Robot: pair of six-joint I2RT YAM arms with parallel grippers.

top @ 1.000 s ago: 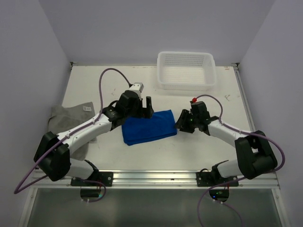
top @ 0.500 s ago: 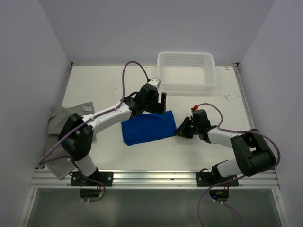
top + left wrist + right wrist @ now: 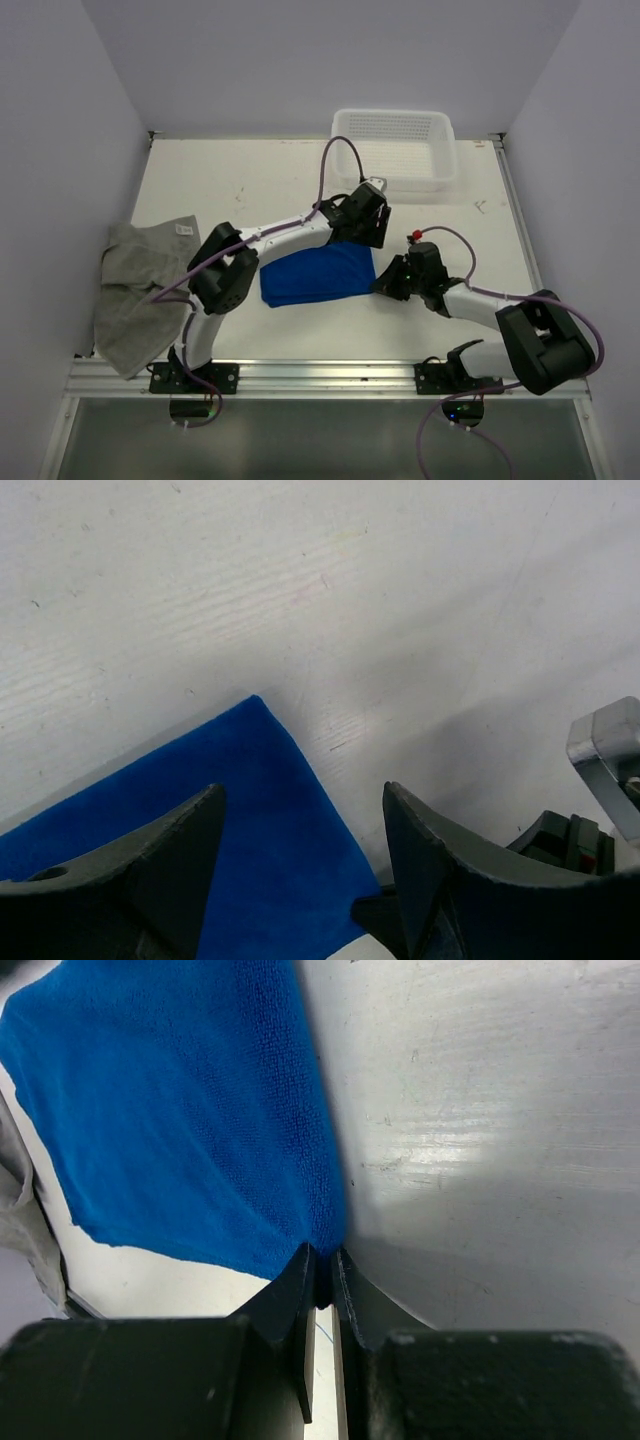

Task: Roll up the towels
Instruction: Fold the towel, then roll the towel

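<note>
My right end effector (image 3: 322,1257) is pinched closed on the flat bright blue cloth towel (image 3: 317,273) on the white table (image 3: 240,175). Left end effector (image 3: 302,792) is open over its far corner. Crumpled grey cloth towel (image 3: 135,290) sits at the left edge. I'd say nothing's rolled yet.

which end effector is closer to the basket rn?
Left. The left end effector hangs over the blue towel's far right corner, just short of the basket's near wall. The right end effector sits nearer the arm bases, at the towel's right edge.
</note>
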